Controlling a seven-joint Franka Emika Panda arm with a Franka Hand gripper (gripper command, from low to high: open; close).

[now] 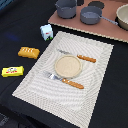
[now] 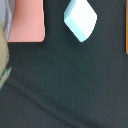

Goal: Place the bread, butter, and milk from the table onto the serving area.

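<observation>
A: Where do the 3 food items sit?

B: All 3 lie on the black table (image 1: pixel 20 20), off the striped serving area (image 1: pixel 95 95), on the exterior view's left. The milk (image 1: pixel 46 32) stands upright just beside the mat's far left corner. The bread (image 1: pixel 28 52) lies nearer, right at the mat's left edge. The butter (image 1: pixel 12 71) lies nearer again and further left, just off the mat.

A: And what is on the mat?

B: A round tan plate (image 1: pixel 68 65) near the middle. The knife (image 1: pixel 80 57) lies on the plate's far side, the fork (image 1: pixel 66 80) on its near side, both with orange-brown handles pointing to the exterior view's right.

A: What is behind?

B: A brown wooden board (image 1: pixel 105 29) at the far side, with 2 grey pots on it: one pot (image 1: pixel 66 7) to the left and another pot (image 1: pixel 91 14) with a long handle to its right. A pale bowl (image 1: pixel 123 16) sits at the far right edge.

A: The claw?

B: I cannot tell whether it is spread or pressed together; neither view shows the fingers. The wrist view shows dark surface, a pale blue-white angled block (image 2: pixel 80 20), a pinkish panel (image 2: pixel 27 21) and a blurred greenish shape at one edge that I cannot identify.
</observation>
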